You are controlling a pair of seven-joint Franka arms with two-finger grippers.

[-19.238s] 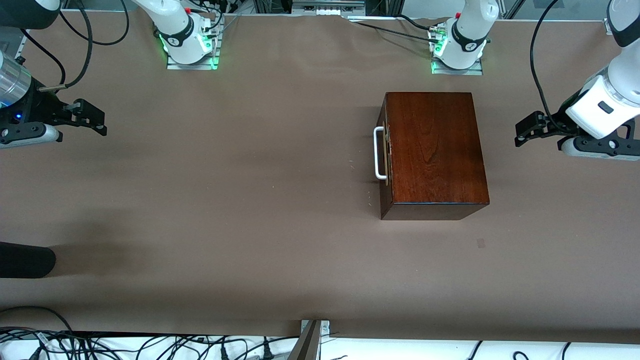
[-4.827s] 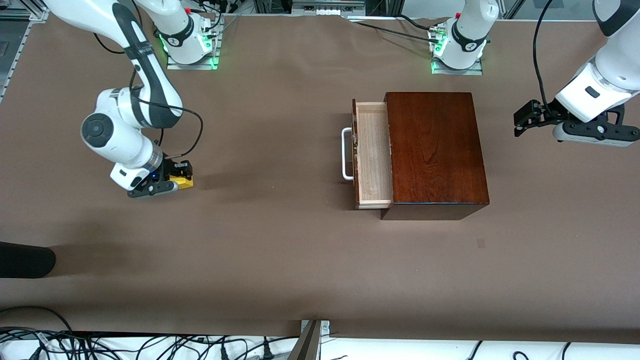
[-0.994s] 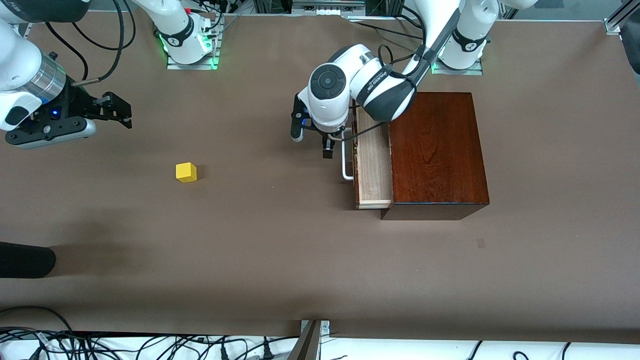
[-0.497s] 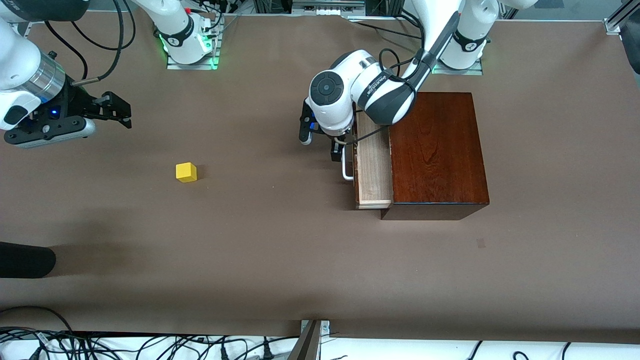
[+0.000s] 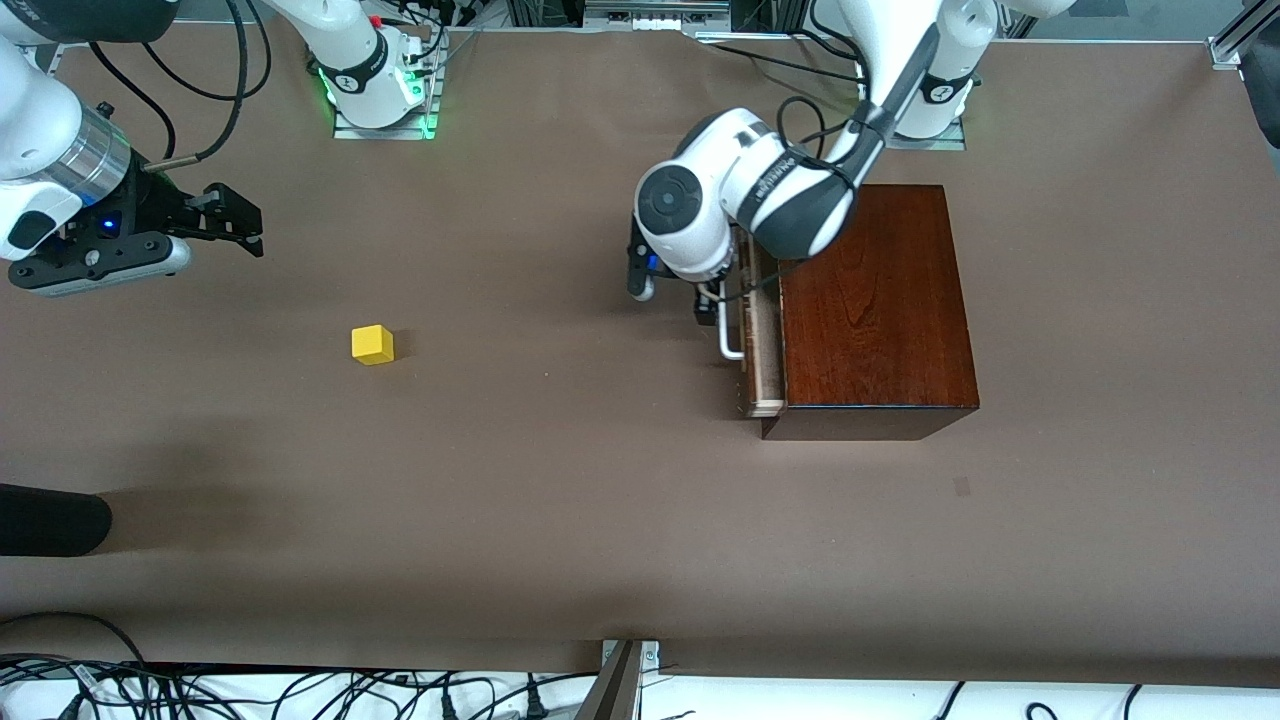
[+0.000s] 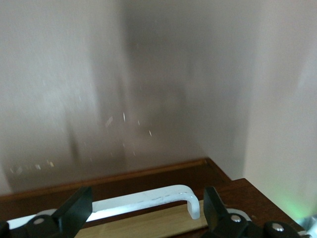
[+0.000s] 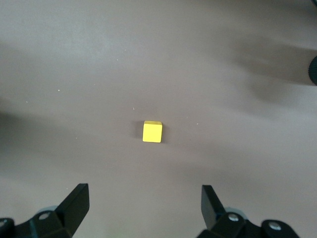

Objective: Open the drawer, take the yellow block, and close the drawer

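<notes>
Left gripper (image 5: pixel 678 300) low at the drawer (image 5: pixel 762 340) front, on the side toward the right arm's end of the table. Fingers (image 6: pixel 75 208) spread wide; in the left wrist view the white bar handle (image 6: pixel 148 201) runs across the gap and on behind the left-hand finger, its other end right by the right-hand finger, no clamp seen. One finger looks to sit just beside the handle (image 5: pixel 729 335) in the front view; contact cannot be confirmed.

Drawer only partly out of the dark mahogany box (image 5: pixel 870 300): a narrow strip of pale wood tray shows between the reddish-brown front and the box body. Inside of tray mostly hidden under the left arm's wrist.

Yellow block (image 5: pixel 372 344) out of the drawer, resting alone on the brown table cover (image 5: pixel 560 500), well apart from the box, toward the right arm's end of the table. Sits flat, faces plain. Nothing touching it.

Right gripper (image 5: pixel 225 220) up in the air over the table cover near the right arm's end, arm waiting. Fingers (image 7: pixel 74 203) wide apart and holding nothing. Right wrist view looks down on the block (image 7: pixel 152 131), which lies clear of both fingertips on bare cover.

Box stands square near the left arm's base, handle side facing the right arm's end of the table
</notes>
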